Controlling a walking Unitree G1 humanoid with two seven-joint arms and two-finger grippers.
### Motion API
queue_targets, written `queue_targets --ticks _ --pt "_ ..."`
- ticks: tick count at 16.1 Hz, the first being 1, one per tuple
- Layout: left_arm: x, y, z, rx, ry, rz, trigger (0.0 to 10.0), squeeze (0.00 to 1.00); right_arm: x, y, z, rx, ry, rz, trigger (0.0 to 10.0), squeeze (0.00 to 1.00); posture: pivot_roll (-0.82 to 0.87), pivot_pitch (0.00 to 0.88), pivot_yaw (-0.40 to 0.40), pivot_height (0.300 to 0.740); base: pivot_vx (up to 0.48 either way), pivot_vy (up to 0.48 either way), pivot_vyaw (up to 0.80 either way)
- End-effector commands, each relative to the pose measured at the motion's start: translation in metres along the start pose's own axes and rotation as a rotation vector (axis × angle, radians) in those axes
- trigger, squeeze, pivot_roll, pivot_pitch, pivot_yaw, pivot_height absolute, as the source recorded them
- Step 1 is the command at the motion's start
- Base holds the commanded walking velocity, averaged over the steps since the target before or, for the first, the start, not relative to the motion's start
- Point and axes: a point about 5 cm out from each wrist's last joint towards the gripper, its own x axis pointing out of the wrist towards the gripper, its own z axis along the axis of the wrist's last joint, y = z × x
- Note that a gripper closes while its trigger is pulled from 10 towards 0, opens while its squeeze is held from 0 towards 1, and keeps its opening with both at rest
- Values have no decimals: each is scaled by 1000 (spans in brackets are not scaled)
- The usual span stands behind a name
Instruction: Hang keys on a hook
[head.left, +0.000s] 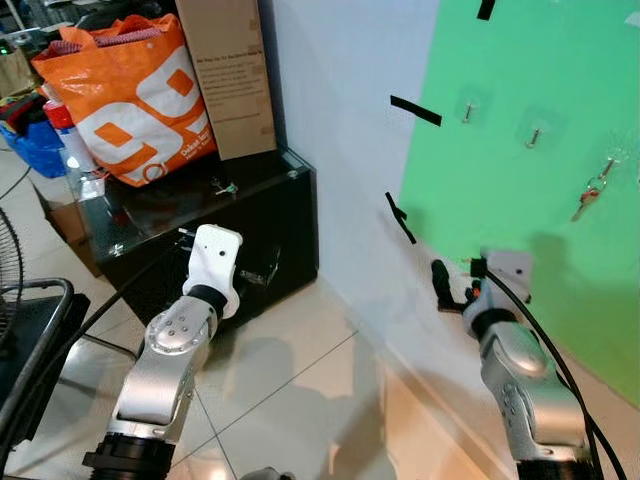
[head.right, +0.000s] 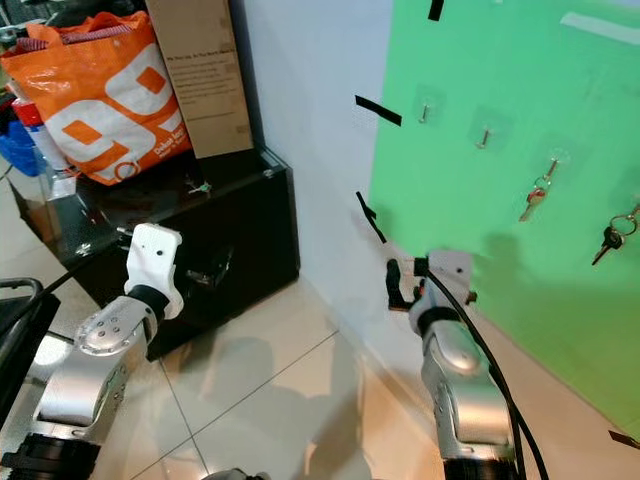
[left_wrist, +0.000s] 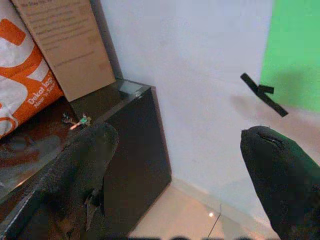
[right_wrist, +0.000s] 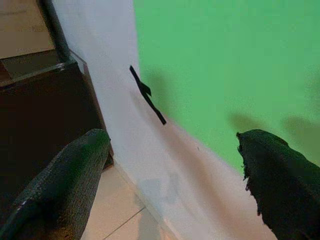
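Note:
A green sheet (head.left: 520, 60) on the wall carries small clear hooks. Two hooks (head.left: 466, 108) (head.left: 534, 135) are bare. A bunch of keys (head.left: 590, 193) with a red tag hangs on a hook further right, and another dark bunch (head.right: 612, 236) hangs beyond it. A small loose set of keys (head.left: 222, 187) (left_wrist: 75, 121) lies on top of the black cabinet (head.left: 270, 215). My left gripper (left_wrist: 175, 135) is open and empty, held in front of the cabinet below those keys. My right gripper (right_wrist: 175, 137) is open and empty, low by the wall under the green sheet's left edge.
An orange shopping bag (head.left: 135, 95) and a tall cardboard box (head.left: 228, 75) stand on the cabinet behind the loose keys. Black tape strips (head.left: 415, 110) hold the sheet's edge. A fan and black frame (head.left: 20, 300) stand at my left. Tiled floor (head.left: 290, 390) lies between my arms.

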Motion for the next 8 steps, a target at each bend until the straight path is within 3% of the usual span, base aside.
queue_targets --ticks 1,4,6,8 --pt "2 2 2 15 -3 18 10000 0 4 3 6 -14 -18 17 10000 1000 -65 0 22 740 266 0 0" --pt "3 4 3 5 -11 38 10000 0 8 3 8 -33 -18 23 10000 1000 -61 0 13 740 280 0 0" --pt "0 4 2 0 -9 32 10000 0 8 3 11 -40 -28 21 10000 1000 -77 0 23 740 296 0 800" --pt "1 4 1 1 -4 33 10000 0 7 -2 9 -14 -24 -17 10000 1000 -71 0 20 740 311 0 0"
